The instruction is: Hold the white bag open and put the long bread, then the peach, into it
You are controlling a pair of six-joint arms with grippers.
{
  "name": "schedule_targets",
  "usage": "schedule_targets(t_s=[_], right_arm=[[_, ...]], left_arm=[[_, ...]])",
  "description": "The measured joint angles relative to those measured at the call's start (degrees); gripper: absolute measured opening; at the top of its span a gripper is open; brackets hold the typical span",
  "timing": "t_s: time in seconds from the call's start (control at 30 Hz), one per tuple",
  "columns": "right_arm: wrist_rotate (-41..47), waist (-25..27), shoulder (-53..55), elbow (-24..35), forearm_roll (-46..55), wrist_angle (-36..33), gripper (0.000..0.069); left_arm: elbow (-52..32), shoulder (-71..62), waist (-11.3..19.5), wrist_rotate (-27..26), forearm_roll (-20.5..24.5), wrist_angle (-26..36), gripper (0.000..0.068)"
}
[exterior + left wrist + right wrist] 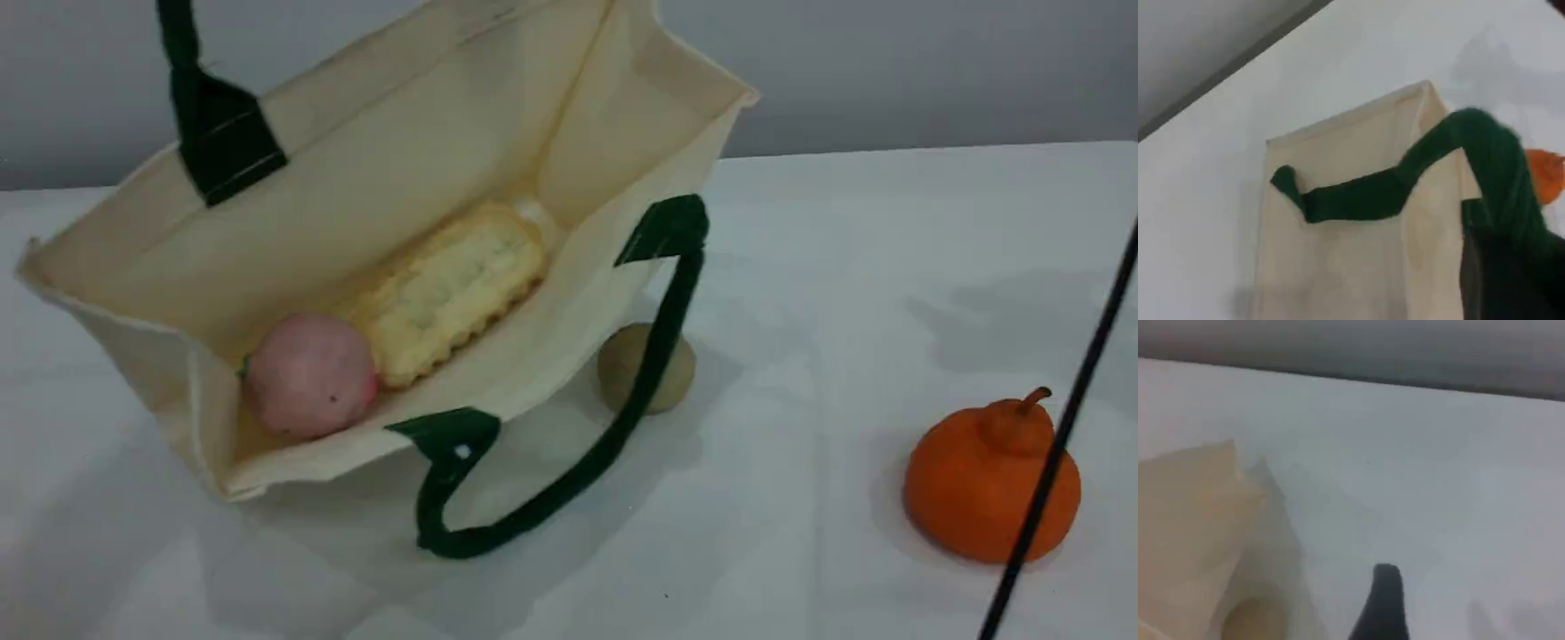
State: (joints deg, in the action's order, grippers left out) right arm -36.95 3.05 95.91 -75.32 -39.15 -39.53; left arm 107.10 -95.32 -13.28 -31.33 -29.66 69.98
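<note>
Two foods lie inside the bag (400,151), so the job looks about done to me. Far on the left, one green strap (178,40) goes straight up out of sight and holds the back wall of the bag up. In the left arm's camera that strap runs right to the left tool (1488,283), so I think the tool is pinched on it. I cannot see how tight.

The bag is soft cloth. It looks light and floppy, and I think it would sag shut if that strap were dropped. The straps or the top edge look best to hold, since the walls would just fold.

Next comes the peach (309,373), low in the near corner of the bag. It is round and smooth, so it may roll if the bag tips. The bread (449,289) lies right beside it, pale side up, and looks squashy.

The other strap (662,338) droops onto the bench (800,267), with a brown lump (622,364) behind it. Further right sits an orange fruit (978,489), with a thin black cord (1074,391) crossing it. The right tool (1385,603) hangs over bare bench beside the bag, spread wide, holding nothing.
</note>
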Motion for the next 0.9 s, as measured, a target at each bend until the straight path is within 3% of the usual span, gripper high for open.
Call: schedule_targets(t_s=[0.27, 0.37, 0.53, 0.67, 0.9], right_arm=[[0.0, -0.1, 0.0, 0.0, -0.1, -0.1, 0.0589], [0.0, -0.1, 0.0, 0.0, -0.1, -0.1, 0.0589], [0.1, -0.1, -0.7, 0.0, -0.1, -0.7, 0.0589], [0.9, -0.1, -4.0, -0.4, -0.1, -0.6, 0.0589], [3.4, -0.1, -12.5, -2.3, -0.1, -4.0, 0.0589]], left_arm=[[0.0, 0.1, 0.0, -1.2, -4.3, -0.3, 0.0461], [0.0, 0.1, 0.0, -1.2, -5.6, -0.2, 0.0528], [0.0, 0.2, 0.0, -0.6, -5.2, -0.1, 0.0545], [0.0, 1.5, 0.0, 0.8, -1.7, -2.1, 0.0545], [0.0, 6.1, 0.0, 9.2, 11.8, -1.0, 0.0545]])
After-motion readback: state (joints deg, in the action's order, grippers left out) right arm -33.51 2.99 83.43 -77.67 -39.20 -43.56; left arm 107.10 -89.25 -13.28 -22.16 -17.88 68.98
